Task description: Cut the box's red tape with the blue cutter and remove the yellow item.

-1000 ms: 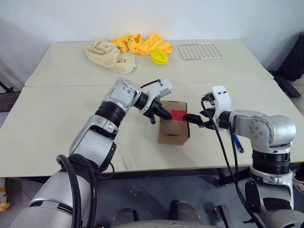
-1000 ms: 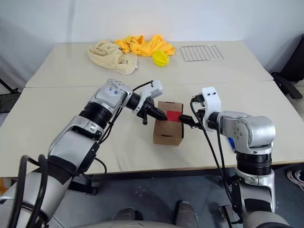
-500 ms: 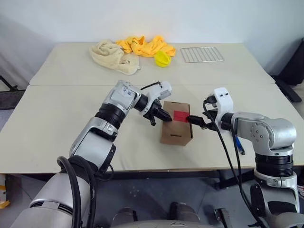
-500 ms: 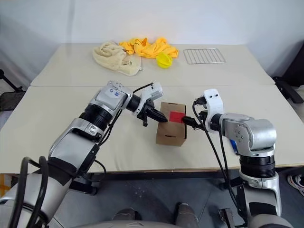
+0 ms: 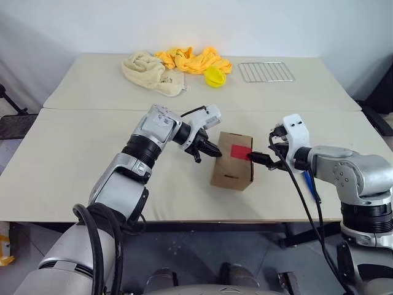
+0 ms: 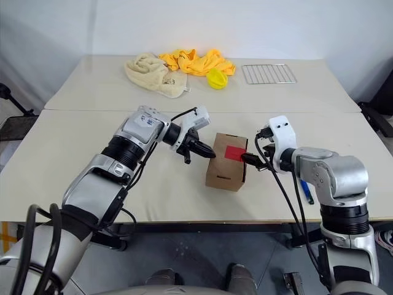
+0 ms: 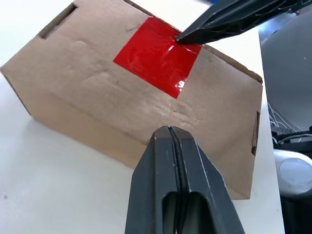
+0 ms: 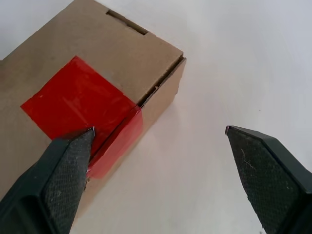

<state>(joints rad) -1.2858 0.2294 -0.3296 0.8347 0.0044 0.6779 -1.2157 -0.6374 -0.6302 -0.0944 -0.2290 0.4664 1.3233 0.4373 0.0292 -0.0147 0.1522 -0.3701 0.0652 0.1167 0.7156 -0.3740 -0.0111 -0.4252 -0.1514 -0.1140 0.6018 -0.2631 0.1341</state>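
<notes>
Right hand (image 5: 261, 159), open, touches one fingertip to the red tape (image 5: 241, 151) on the box (image 5: 231, 173).

Brown box (image 6: 228, 169) with red tape (image 6: 234, 153) sits between left tool (image 6: 207, 152) and right tool (image 6: 252, 160).

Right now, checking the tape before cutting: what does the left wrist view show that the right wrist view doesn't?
Left wrist view: the shut left gripper facing the box, and a black fingertip at the red tape's edge. Right wrist view: the right gripper open, and the tape folded over the box's edge. Both: box, tape, table.
</notes>
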